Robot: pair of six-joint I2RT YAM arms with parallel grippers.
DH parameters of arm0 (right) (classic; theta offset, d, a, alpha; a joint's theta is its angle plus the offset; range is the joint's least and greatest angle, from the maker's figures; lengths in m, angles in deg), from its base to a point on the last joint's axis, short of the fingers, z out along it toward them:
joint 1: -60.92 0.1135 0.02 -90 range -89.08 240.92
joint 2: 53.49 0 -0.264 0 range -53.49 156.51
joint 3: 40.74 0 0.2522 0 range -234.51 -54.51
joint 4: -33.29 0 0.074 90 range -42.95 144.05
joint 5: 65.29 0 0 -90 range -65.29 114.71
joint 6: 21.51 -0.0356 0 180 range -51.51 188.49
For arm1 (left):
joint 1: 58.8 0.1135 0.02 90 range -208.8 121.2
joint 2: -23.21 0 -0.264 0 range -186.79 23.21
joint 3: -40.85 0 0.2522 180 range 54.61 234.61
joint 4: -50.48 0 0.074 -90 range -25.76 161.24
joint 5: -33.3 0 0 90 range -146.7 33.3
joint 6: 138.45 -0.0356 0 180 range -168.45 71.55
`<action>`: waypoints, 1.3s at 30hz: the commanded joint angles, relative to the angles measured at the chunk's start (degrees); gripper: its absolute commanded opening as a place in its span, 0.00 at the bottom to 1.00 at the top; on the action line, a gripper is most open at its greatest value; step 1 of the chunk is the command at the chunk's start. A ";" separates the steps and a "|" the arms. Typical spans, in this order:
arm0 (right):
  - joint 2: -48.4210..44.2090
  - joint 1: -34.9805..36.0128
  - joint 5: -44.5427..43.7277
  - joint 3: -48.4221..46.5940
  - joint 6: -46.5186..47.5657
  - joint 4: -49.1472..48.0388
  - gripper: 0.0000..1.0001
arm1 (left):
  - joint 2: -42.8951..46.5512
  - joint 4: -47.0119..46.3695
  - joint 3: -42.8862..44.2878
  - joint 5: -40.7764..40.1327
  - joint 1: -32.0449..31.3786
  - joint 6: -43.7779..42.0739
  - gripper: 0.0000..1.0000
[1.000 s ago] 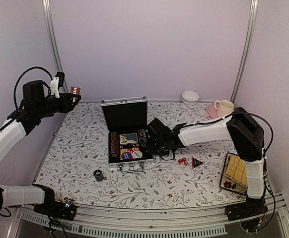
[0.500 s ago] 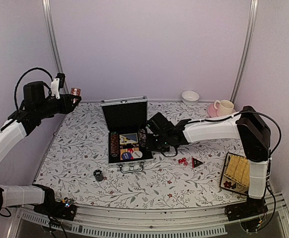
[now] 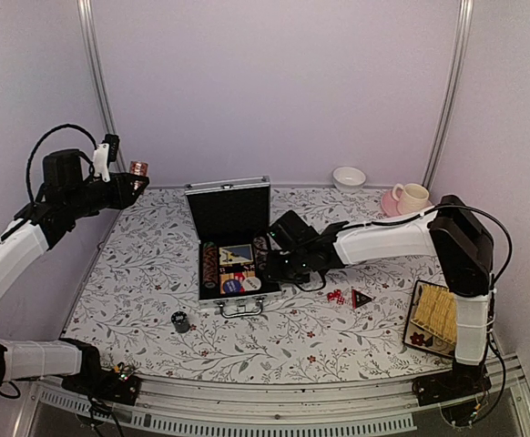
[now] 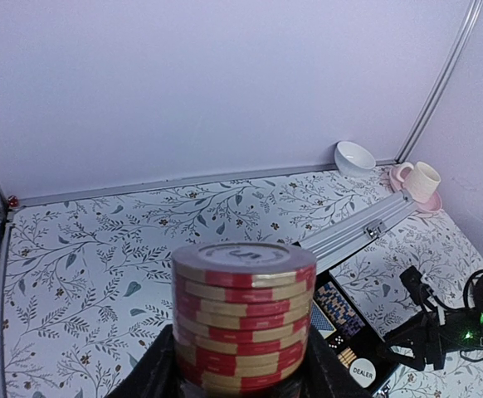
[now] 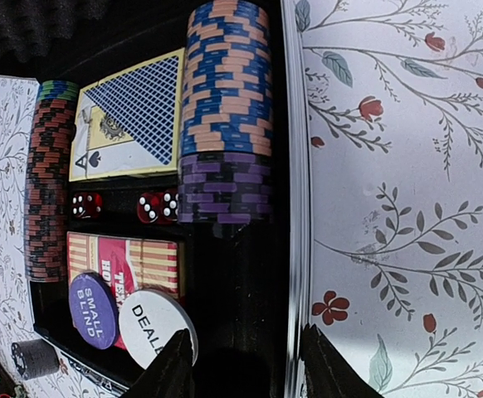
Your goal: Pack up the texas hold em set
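The left tool (image 4: 241,371), high over the far left corner of the flowered table (image 3: 137,273), is clamping a stack of red-and-cream poker chips (image 4: 243,319) by its lower sides. The right tool (image 5: 246,369), fingers apart, is hovering at the right rim of the open silver aluminium briefcase (image 3: 227,188), where blue, orange and purple chips (image 5: 225,116) are lying in a row. The held stack is probably dense, smooth and loose, so it could shear apart if tilted. Gripping across its flanks and keeping it upright seems wise.
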 commanded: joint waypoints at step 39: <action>-6.66 5.29 -1.65 4.13 5.46 -11.28 0.56 | 2.44 -5.30 -1.64 -1.37 -2.10 1.62 0.12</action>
